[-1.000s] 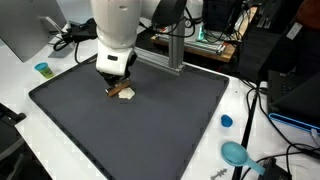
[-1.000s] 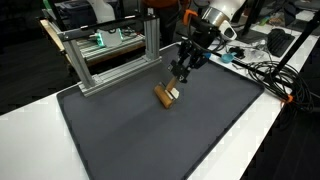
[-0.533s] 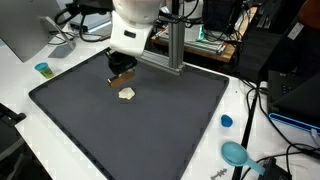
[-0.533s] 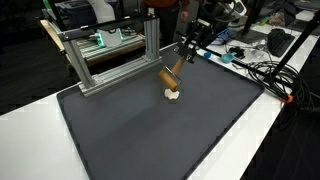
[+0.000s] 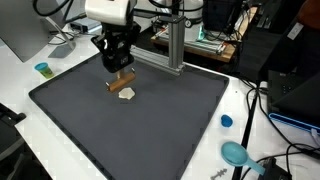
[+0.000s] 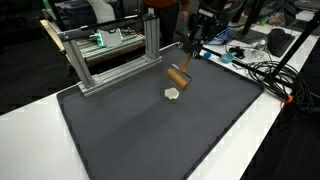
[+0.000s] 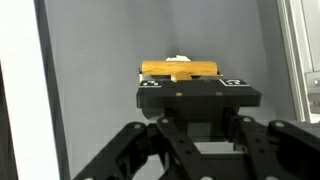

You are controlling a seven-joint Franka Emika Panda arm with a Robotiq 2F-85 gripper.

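My gripper [image 5: 118, 68] is shut on a brown wooden roller [image 5: 120, 82] and holds it above the dark mat [image 5: 170, 120]. Both also show in an exterior view, the gripper [image 6: 188, 58] and the roller [image 6: 180, 77]. A small cream piece [image 5: 127, 94] lies on the mat just below the roller, apart from it; it also shows in an exterior view [image 6: 174, 93]. In the wrist view the roller [image 7: 180, 68] sits crosswise at the gripper [image 7: 184, 80], with the cream piece [image 7: 180, 57] peeking out behind it.
An aluminium frame [image 6: 110, 50] stands at the mat's back edge, close to the gripper. A small blue cup [image 5: 43, 69], a blue cap [image 5: 226, 121] and a teal scoop [image 5: 236, 153] lie on the white table. Cables [image 6: 265, 72] run beside the mat.
The gripper rose from the mat with the wooden roller. The cream piece that lay against the roller stayed on the mat.
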